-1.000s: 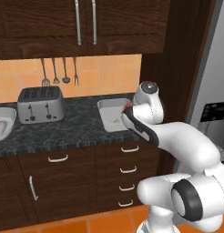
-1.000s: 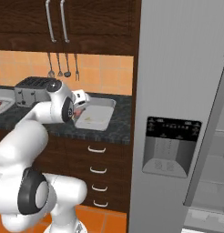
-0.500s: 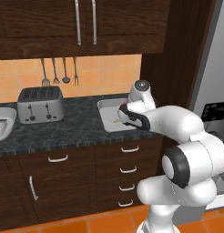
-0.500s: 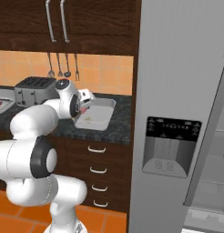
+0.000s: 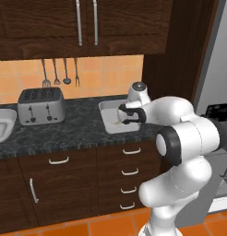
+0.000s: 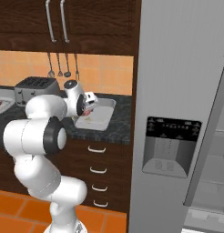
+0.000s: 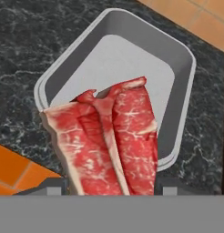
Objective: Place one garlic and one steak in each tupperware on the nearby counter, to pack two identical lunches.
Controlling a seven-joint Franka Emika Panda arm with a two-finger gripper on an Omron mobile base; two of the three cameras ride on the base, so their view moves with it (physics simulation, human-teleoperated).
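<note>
- Bowl [image 5: 2, 125] at the far left edge of the left base view, on the counter [image 5: 74, 131], with something red inside — too small to name.
- Toaster [image 5: 41, 106] left of centre, well apart from the tray.
- Tray [image 5: 111, 120] at mid-frame, on the counter; a small pale bit lies in it, too small to name.
- Gripper [image 5: 123, 115] just right of that, above the tray; in the right base view it sits at centre left [image 6: 89, 108], over the tray's [image 6: 98, 119] near end.
- Steak [image 7: 109, 143] fills the lower middle of the hand view — it hangs over the tray [image 7: 182, 63], covering the near rim.
- Fingers pinching the steak, one at each lower side of it; a red patch shows at the gripper in the right base view.
</note>
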